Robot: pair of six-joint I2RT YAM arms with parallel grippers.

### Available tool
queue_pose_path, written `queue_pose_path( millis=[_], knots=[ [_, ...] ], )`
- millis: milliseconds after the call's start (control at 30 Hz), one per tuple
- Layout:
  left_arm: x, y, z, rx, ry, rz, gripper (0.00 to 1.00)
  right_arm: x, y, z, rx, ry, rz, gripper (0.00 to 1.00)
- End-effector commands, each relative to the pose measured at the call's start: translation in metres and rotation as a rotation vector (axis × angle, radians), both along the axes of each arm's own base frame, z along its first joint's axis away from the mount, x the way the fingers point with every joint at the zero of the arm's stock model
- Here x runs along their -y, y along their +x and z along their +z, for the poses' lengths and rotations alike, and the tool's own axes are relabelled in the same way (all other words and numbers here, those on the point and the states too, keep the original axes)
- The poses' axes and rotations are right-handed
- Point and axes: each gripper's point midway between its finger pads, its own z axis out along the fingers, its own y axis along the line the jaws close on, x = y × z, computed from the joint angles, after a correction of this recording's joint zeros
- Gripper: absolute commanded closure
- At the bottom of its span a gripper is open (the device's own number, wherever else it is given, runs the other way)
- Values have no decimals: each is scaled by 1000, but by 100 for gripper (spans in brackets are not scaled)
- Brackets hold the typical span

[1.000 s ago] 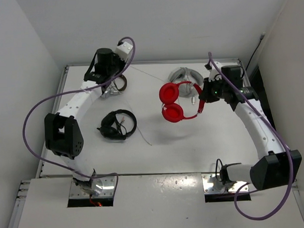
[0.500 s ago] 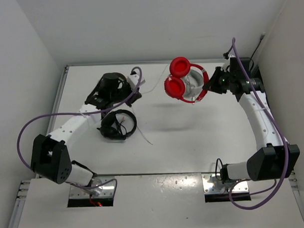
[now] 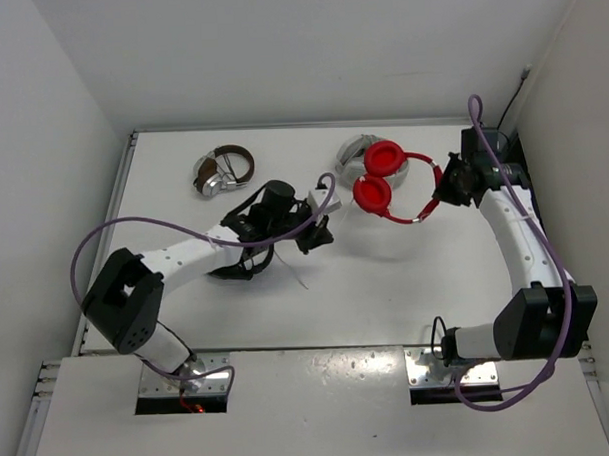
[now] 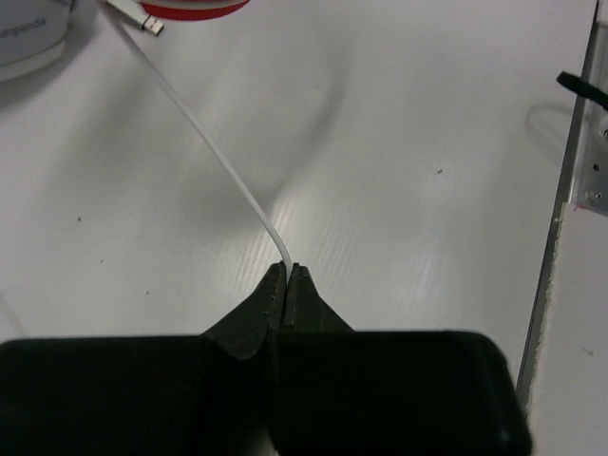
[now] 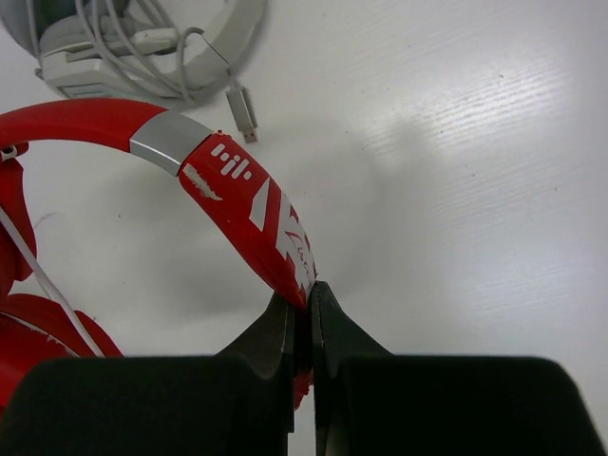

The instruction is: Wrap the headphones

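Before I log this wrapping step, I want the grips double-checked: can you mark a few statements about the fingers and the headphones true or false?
1. The right fingers are shut on the red headband. True.
2. The left fingers are open and hold nothing. False: they pinch the white cable.
3. The white-grey headphones lie right beside the red headphones. True.
4. The black headphones lie by the right arm. False: they lie partly under the left arm.
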Motion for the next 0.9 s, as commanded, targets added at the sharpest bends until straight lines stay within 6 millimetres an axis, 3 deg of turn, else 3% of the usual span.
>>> queue_pose_path(
  millis=[0, 167, 200, 233, 433, 567, 633, 733, 767, 800, 867],
  knots=[
    [24, -6, 9, 10, -52, -5, 100, 6, 20, 42, 182, 61, -138, 100],
    [29, 6, -11, -21, -9, 88, 100, -1, 22, 44, 192, 69, -126, 100],
    [31, 9, -13, -30, -6, 100, 98, 2, 22, 44, 192, 58, -136, 100],
    [30, 11, -30, -51, 26, 112, 96, 7, 21, 40, 184, 39, -155, 100],
    [32, 24, -63, -86, 87, 159, 86, 32, 16, 34, 166, -27, -231, 100],
    [31, 25, -67, -68, 102, 145, 71, 37, 7, 29, 149, -52, -228, 100],
    [29, 28, -60, -29, 113, 139, 66, 37, 1, 27, 136, -69, -210, 100],
    [7, 43, -51, 28, 128, 158, 49, 34, -7, 25, 127, -75, -178, 100],
    [2, 48, -38, 71, 115, 148, 42, 35, -8, 24, 125, -88, -163, 100],
    [-13, 62, -33, 110, 119, 150, 39, 36, -11, 24, 124, -99, -151, 100],
    [-20, 64, -38, 141, 157, 119, 37, 36, -13, 22, 120, -107, -142, 100]
  ],
)
